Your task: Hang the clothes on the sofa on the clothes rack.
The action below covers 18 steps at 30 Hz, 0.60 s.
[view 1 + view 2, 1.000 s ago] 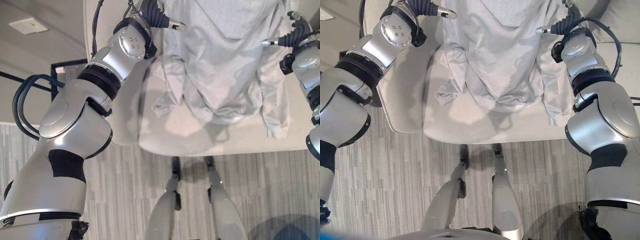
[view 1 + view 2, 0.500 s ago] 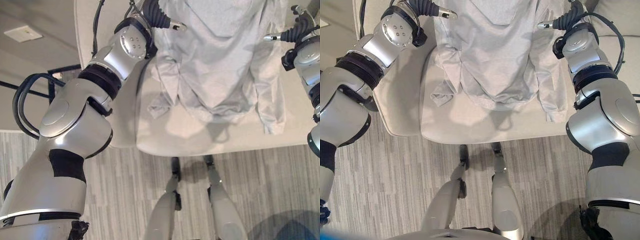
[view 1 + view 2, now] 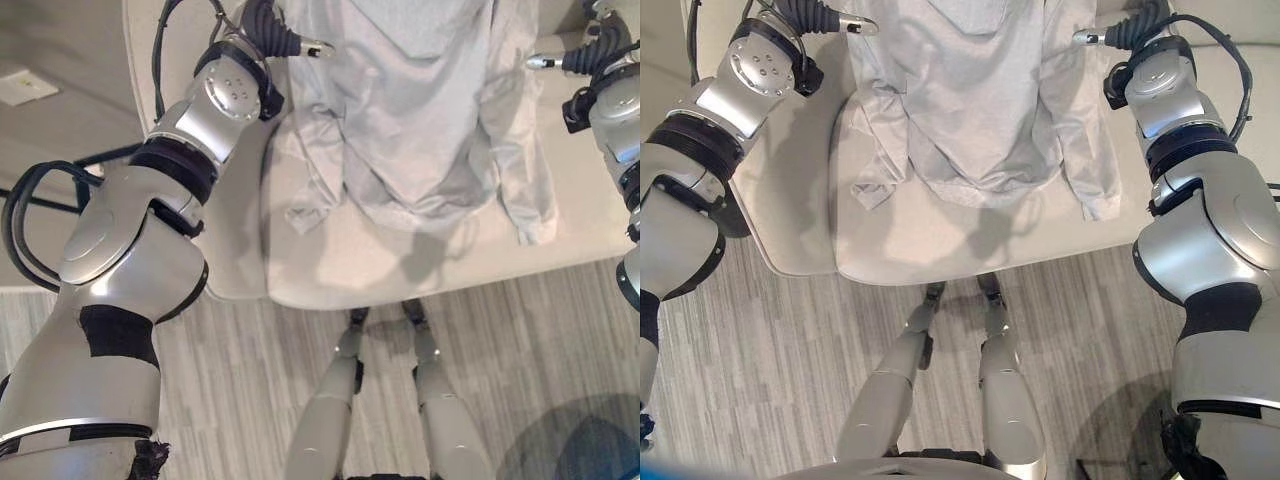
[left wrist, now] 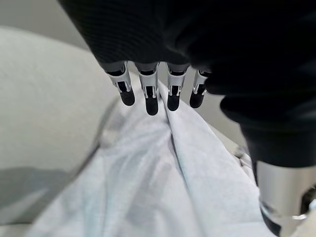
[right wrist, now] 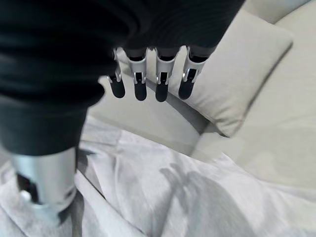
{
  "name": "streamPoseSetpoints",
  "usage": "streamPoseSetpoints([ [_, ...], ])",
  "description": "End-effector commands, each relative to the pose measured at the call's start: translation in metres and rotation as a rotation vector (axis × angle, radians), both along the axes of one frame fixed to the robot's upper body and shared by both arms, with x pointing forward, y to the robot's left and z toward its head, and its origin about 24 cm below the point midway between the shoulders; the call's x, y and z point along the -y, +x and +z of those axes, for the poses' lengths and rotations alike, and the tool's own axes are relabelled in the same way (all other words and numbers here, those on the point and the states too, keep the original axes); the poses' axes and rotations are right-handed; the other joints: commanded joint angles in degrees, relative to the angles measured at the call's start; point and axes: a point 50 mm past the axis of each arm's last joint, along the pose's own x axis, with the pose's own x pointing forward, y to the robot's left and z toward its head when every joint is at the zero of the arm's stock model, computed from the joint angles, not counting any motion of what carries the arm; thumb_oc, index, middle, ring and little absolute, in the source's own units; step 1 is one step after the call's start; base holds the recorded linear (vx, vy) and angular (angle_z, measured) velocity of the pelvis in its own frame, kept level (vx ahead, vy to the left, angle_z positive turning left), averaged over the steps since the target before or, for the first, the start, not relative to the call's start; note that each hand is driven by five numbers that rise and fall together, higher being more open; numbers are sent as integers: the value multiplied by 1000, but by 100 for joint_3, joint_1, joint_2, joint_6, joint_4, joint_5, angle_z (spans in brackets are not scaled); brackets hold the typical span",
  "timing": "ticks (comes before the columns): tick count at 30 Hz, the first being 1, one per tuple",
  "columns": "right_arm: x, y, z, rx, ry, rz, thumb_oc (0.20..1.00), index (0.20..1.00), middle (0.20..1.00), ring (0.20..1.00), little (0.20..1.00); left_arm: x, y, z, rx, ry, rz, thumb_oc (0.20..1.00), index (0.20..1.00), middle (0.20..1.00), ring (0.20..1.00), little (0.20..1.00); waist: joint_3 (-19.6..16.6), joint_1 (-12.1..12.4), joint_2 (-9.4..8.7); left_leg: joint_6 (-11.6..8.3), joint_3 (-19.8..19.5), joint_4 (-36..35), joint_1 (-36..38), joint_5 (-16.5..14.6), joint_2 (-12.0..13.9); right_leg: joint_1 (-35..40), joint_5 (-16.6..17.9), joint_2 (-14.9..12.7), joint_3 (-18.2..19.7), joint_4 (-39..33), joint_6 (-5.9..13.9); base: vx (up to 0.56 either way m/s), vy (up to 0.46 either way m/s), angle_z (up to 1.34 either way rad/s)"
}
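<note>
The pale grey garment [image 3: 970,100] on the sofa [image 3: 790,220] lies between both hands, left hand [image 4: 148,91] and right hand [image 5: 148,81] with fingers straight, holding nothing; soft, light, best pinched at its shoulders.

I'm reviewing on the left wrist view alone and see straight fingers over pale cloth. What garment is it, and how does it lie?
Observer: It is a light grey long-sleeved top, spread on the sofa seat, with a sleeve trailing down each side.
Operator: Where is the other hand?
Observer: The right hand is at the top's opposite side. Its fingers are straight above a sofa cushion and it grips nothing.
</note>
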Motion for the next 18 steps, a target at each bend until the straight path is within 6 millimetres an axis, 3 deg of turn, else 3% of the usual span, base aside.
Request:
streamPoseSetpoints([
  [1, 7, -16, 48, 155, 2, 6, 1000, 1000, 1000, 1000, 1000, -18, -15, 46, 142, -92, 44, 1000, 1000, 1000, 1000, 1000, -153, 55, -58, -88, -48, -792, 300, 500, 159, 1372, 334, -477, 26, -1743, 141, 112, 83, -13],
  [8, 3, -19, 60, 184, -14, 18, 1000, 1000, 1000, 1000, 1000, -13, -20, 59, 184, -73, 40, 1000, 1000, 1000, 1000, 1000, -169, 115, -125, -55, -57, -875, 294, 433, 48, 1445, 505, -592, -172, -2201, 183, 47, 34, 3],
  [18, -1, -23, 73, 213, -26, 32, 1000, 1000, 1000, 1000, 1000, -5, -23, 69, 200, -62, 14, 1000, 1000, 1000, 1000, 1000, -157, 121, -131, -34, -61, -875, 224, 389, -38, 1415, 539, -662, -289, -2316, 202, 39, 1, 14],
])
